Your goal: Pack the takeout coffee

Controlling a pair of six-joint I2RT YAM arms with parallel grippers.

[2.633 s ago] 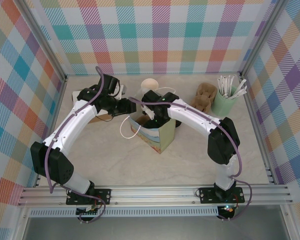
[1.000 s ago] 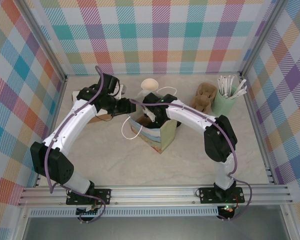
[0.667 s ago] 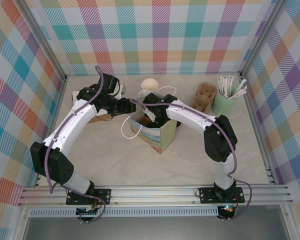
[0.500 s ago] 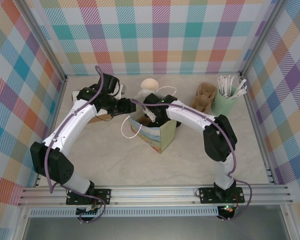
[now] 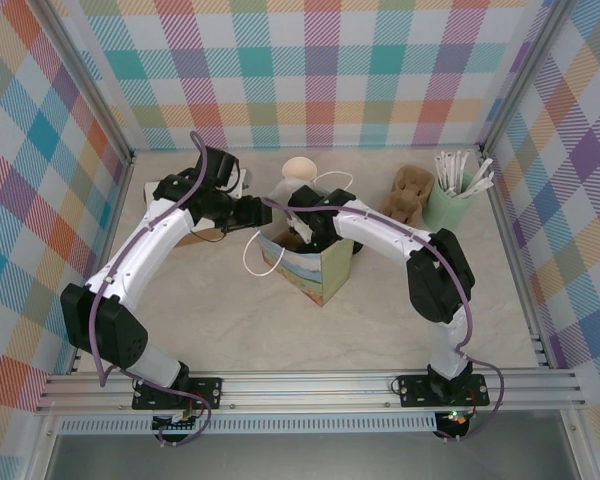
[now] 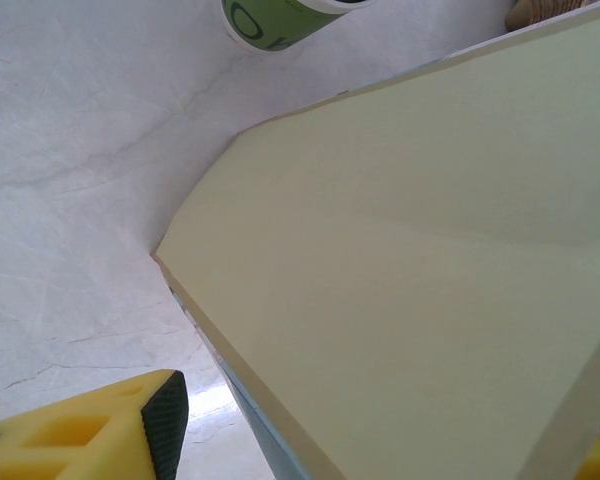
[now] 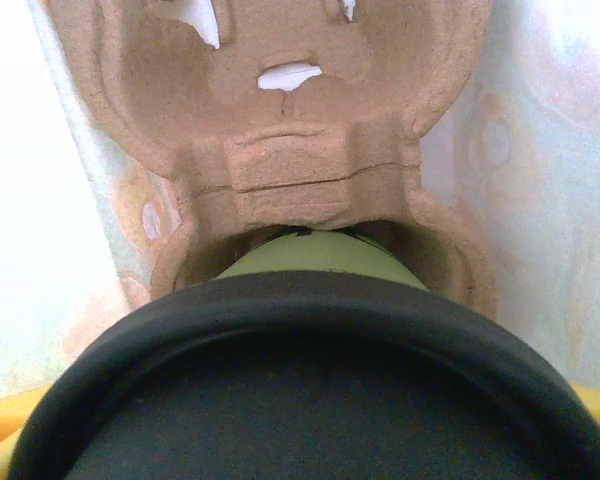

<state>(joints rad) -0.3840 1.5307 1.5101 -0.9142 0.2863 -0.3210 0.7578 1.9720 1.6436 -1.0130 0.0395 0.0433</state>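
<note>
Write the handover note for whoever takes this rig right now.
Left gripper: open, fingers either side of the bag's wall at its left rim.
Right gripper: inside the bag, closed on the takeout coffee.
Done: coffee lowered into a well of the cardboard carrier in the bag.
Left: confirm it is seated, release, withdraw both arms.

Top external: high at the near edge, looking down and forward over the whole worktop (image 5: 230,320). Left wrist: high, very close to the bag (image 6: 410,250) outer wall, facing down at the worktop. Right wrist: looks down inside the bag, takeout coffee (image 7: 300,400) lid right under the lens. All three share the bag.
</note>
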